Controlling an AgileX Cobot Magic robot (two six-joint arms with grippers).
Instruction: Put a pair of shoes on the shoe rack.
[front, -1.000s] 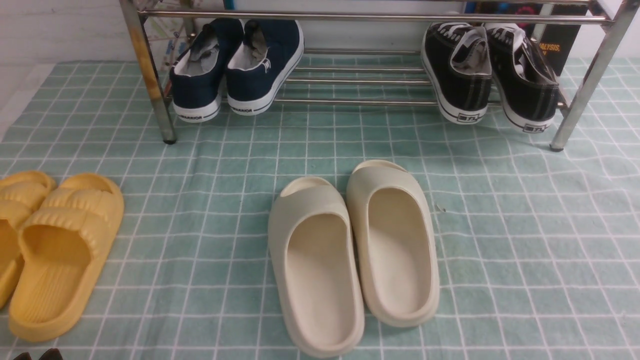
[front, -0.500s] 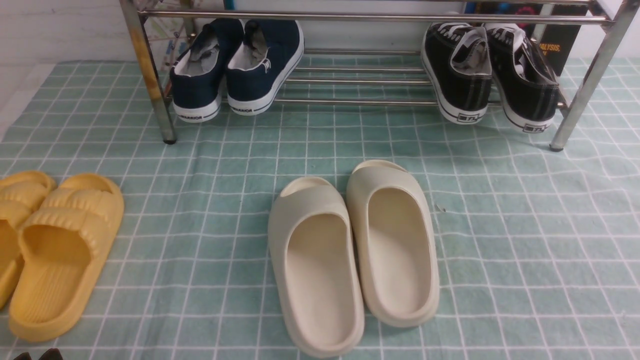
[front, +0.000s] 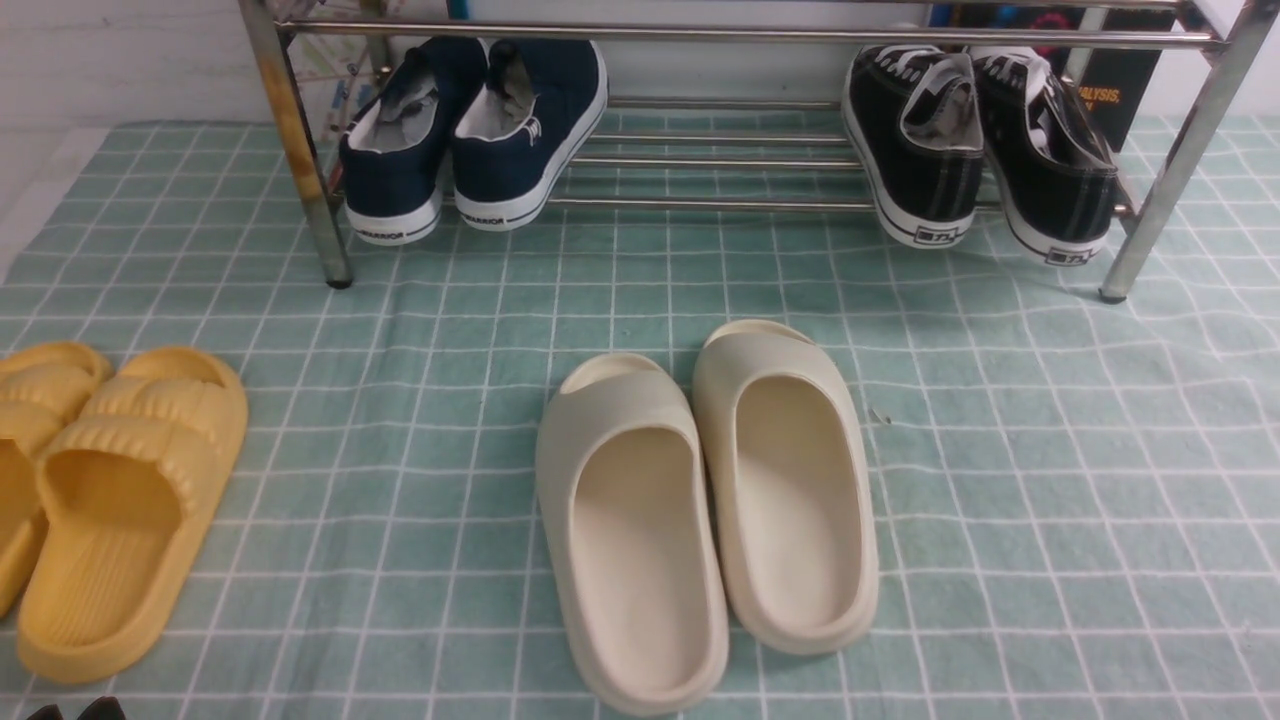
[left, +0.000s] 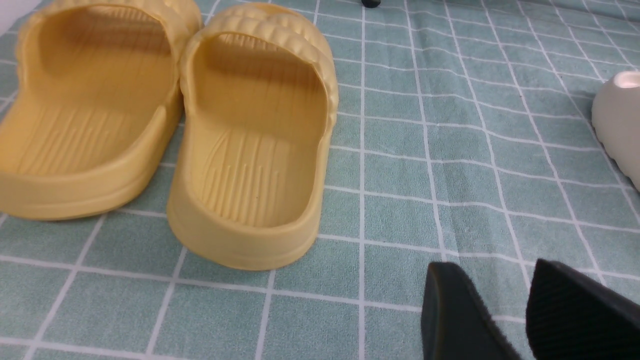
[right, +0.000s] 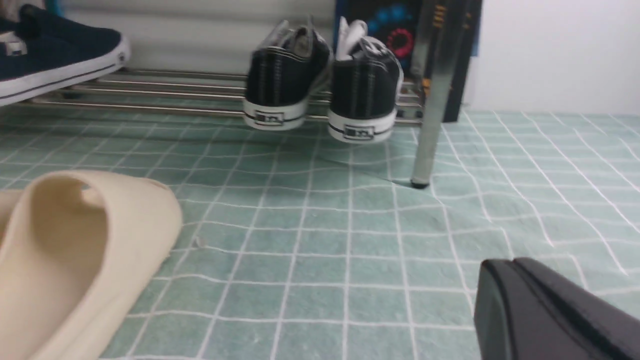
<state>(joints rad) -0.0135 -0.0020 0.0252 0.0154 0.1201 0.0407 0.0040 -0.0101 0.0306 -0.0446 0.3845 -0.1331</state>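
The two black canvas sneakers sit side by side on the right end of the chrome shoe rack's lower bars, heels toward me. The right wrist view shows them beside the rack's front leg. My left gripper is open and empty, low over the cloth next to the yellow slides; its tips just show at the front view's bottom left. My right gripper is shut and empty, over the cloth well short of the rack. It is outside the front view.
Navy sneakers rest on the rack's left end. Cream slides lie mid-cloth, yellow slides at the left. A green checked cloth covers the surface. A dark box stands behind the rack's right end.
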